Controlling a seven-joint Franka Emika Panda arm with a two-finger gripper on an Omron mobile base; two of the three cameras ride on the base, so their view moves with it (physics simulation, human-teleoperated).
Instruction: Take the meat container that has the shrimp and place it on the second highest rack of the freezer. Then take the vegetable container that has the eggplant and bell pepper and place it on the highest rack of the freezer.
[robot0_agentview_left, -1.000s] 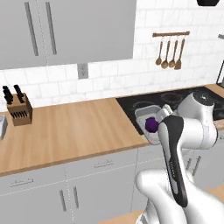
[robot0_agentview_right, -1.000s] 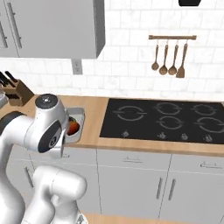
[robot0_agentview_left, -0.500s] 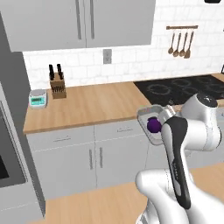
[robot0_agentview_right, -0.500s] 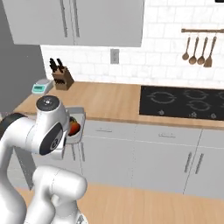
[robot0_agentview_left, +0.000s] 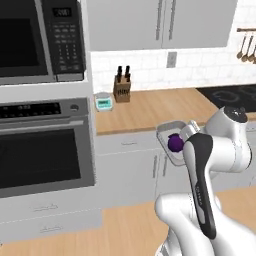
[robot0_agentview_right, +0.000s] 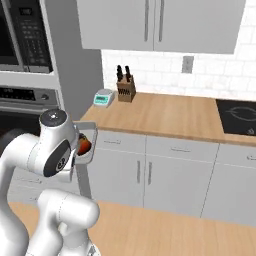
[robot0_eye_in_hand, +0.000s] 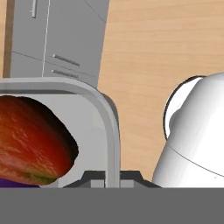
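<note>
A pale grey vegetable container (robot0_agentview_left: 166, 134) hangs in front of the counter, held up at my arm's end. The dark purple eggplant (robot0_agentview_left: 175, 143) lies in it. From the other side the container (robot0_agentview_right: 90, 146) shows the orange-red bell pepper (robot0_agentview_right: 84, 145) inside. In the hand view the bell pepper (robot0_eye_in_hand: 30, 140) looms large inside the container rim (robot0_eye_in_hand: 110, 127), and a purple sliver of eggplant (robot0_eye_in_hand: 17, 184) peeks out under it. My gripper (robot0_eye_in_hand: 113, 177) is shut on that rim, one fingertip on each side. The freezer and the shrimp are out of view.
A wall oven (robot0_agentview_left: 42, 150) with a microwave (robot0_agentview_left: 35, 40) above it stands at the left. The wooden counter (robot0_agentview_right: 165, 112) carries a knife block (robot0_agentview_right: 126, 89) and a small teal scale (robot0_agentview_right: 103, 98). The black cooktop (robot0_agentview_right: 239, 116) is at the right. Wooden floor lies below.
The whole scene has slid to the right as the base turned left; the oven and microwave came into view. The container stays in my gripper.
</note>
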